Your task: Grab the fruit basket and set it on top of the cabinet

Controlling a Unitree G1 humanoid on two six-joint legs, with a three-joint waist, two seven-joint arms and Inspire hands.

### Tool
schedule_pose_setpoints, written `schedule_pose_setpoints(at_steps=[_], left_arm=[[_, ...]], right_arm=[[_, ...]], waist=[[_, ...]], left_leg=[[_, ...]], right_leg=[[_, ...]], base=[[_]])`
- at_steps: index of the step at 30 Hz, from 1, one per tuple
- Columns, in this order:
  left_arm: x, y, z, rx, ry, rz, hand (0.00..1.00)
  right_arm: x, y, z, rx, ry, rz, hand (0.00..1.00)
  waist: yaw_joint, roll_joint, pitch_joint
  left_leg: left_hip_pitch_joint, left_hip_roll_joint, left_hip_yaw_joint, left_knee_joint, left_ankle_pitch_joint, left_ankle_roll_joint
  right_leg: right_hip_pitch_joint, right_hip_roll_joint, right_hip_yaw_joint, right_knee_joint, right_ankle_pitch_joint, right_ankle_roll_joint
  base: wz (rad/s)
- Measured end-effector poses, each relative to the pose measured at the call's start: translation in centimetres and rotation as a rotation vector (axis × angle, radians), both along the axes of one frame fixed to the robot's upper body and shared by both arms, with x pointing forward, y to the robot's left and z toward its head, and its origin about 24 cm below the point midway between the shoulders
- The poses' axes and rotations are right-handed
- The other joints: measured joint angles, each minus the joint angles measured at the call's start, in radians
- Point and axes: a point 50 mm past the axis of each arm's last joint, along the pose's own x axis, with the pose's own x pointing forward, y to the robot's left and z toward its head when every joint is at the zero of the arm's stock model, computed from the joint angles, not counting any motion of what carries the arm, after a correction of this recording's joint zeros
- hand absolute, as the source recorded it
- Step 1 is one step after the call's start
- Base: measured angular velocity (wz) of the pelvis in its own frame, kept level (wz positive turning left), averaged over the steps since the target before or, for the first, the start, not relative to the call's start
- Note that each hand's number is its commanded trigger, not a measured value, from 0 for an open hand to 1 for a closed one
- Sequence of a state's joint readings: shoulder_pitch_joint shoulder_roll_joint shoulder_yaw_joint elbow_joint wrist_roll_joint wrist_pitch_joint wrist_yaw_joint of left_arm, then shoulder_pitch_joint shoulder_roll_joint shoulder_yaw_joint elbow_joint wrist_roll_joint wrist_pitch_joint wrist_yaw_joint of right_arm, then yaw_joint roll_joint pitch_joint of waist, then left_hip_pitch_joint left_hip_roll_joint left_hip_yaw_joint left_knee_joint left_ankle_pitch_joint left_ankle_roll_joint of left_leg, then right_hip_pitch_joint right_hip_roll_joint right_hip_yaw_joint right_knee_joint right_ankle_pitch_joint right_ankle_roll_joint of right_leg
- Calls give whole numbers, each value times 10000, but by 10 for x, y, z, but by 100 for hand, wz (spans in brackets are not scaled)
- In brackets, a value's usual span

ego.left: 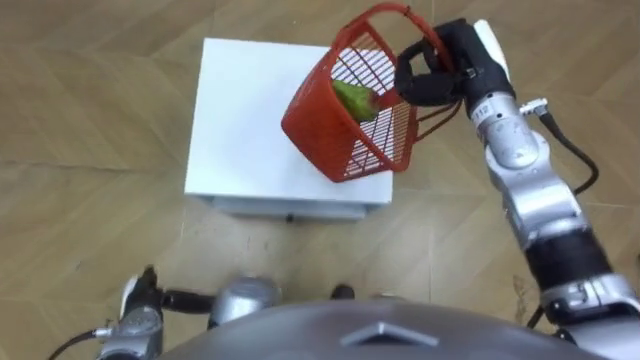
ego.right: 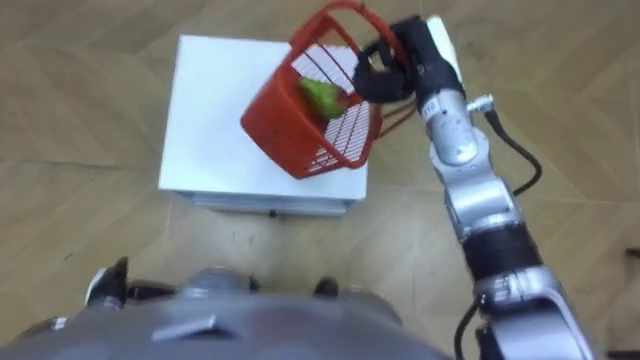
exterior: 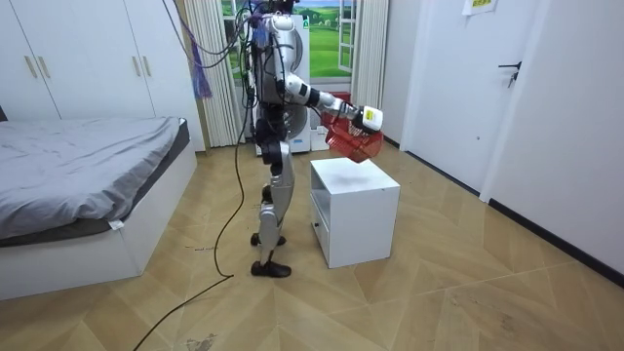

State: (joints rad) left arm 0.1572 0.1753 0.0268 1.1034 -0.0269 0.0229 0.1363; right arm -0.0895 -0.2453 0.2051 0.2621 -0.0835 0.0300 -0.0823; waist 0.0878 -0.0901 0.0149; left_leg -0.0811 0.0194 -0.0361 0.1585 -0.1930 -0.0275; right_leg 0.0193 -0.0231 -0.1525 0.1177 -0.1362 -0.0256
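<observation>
Red fruit basket [ego.left: 312, 128] | tilted, clear above white tabletop [ego.left: 240, 110] | right hand [ego.left: 432, 76] clenched on it | green fruit [ego.left: 356, 100] inside | lift looks done

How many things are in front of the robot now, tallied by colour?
Red: 1, fruit basket, its handle gripped by the right hand
Green: 1, fruit inside the basket
White: 1, stand below it
Total: 3
</observation>
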Motion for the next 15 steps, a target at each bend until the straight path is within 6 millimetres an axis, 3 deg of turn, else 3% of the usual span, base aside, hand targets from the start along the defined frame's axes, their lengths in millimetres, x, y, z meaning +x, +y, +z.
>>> schedule_pose_setpoints(at_steps=[1, 2, 3, 4, 5, 6, 7, 8, 9, 11, 15], left_arm=[[3, 0, 1, 9, -104, -51, 0], [4, 1, 2, 100, -130, -150, 0], [4, 0, 1, 92, -57, -208, 0], [4, -1, 1, 105, -12, -290, 0], [4, -1, 1, 175, 53, -518, 0], [2, -2, 0, 217, 227, -732, 0], [0, -3, -1, 216, 339, -815, 0], [-5, -4, -2, 207, 580, -975, 0], [-10, -4, -3, 248, 881, -1071, 0], [-14, -2, -3, 383, 1167, -1327, 0], [-22, -3, -4, 360, 1836, -1884, 0]], right_arm=[[0, -1, -1, 18, 24, -90, 100], [-1, 0, -4, 34, 185, -37, 100], [-3, 3, -6, 120, 317, 145, 100], [-5, 5, -8, 176, 398, 208, 100], [-4, 8, -7, 230, 424, 421, 100], [-3, 8, -5, 225, 371, 526, 100], [-3, 8, -5, 214, 372, 521, 100], [-3, 7, -6, 199, 431, 495, 100], [-4, 6, -9, 152, 565, 480, 100], [-2, 5, -11, 127, 713, 515, 100], [-4, 2, -23, 65, 1454, 563, 100]], waist=[[-2, -85, 10], [88, -274, -74], [277, -246, -49], [401, -193, -18], [658, -174, -5], [720, -125, -77], [703, -50, -86], [608, 103, -37], [609, 156, -48], [608, 120, -24], [634, 56, -12]], left_leg=[[-269, -74, 160, -40, 480, 267], [-222, -150, 339, -1, 748, 329], [-63, -132, 183, 11, 755, 335], [-9, -130, -25, 24, 754, 333], [56, -118, -590, 28, 733, 301], [88, -96, -834, 25, 624, 158], [118, -77, -770, 16, 601, 141], [250, -45, -515, -8, 599, 137], [333, -7, -146, -33, 600, 139], [335, 15, 88, -77, 599, 140], [214, -6, 85, -66, 563, 199]], right_leg=[[-8, -68, 151, 23, -59, 97], [-42, -165, 56, 86, -164, 266], [-218, -177, -270, 365, -326, 481], [-252, -170, -380, 276, -318, 482], [-502, -102, -427, -202, -85, 333], [-686, -140, -784, -136, 339, 48], [-665, -136, -852, -44, 357, 44], [-520, -134, -1003, 40, 356, 45], [-445, -115, -987, 58, 343, 64], [-481, -103, -989, 66, 306, 86], [-639, -105, -998, 197, 289, 83]], base=[[57], [21], [0], [-29], [-32], [-23], [9], [17], [13], [0], [4]])
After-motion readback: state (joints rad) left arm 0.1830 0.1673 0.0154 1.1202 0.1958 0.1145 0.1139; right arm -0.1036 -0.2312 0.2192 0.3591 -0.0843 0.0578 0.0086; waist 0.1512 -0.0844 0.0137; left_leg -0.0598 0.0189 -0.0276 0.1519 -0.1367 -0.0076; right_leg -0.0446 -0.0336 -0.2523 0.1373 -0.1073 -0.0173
